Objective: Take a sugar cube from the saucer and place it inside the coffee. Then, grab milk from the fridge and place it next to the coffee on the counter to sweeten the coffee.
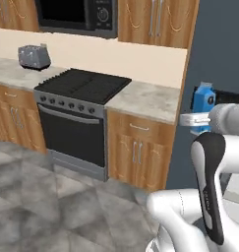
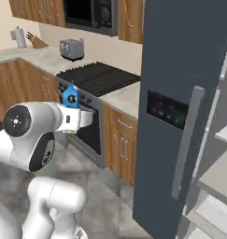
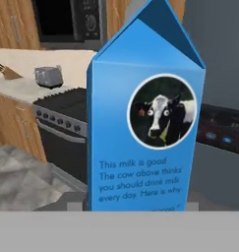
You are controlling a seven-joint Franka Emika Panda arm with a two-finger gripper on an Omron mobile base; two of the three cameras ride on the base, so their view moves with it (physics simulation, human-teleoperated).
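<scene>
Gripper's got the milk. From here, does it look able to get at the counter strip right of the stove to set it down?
Probably yes. The gripper holds the milk upright beside the fridge, and the counter lies bare next to it with nothing between. No coffee cup is visible there, though.

The milk (image 3: 145, 118) stands so close in the hand view that its foot drops behind the lower margin, and the last printed line on its front is too faint to read. In the left base view the robot's own hand hides only a band across the carton above its foot, and in the right base view too. The fridge (image 2: 180, 93) runs off the top and bottom edges there. The hand's fingertips are hidden.
</scene>
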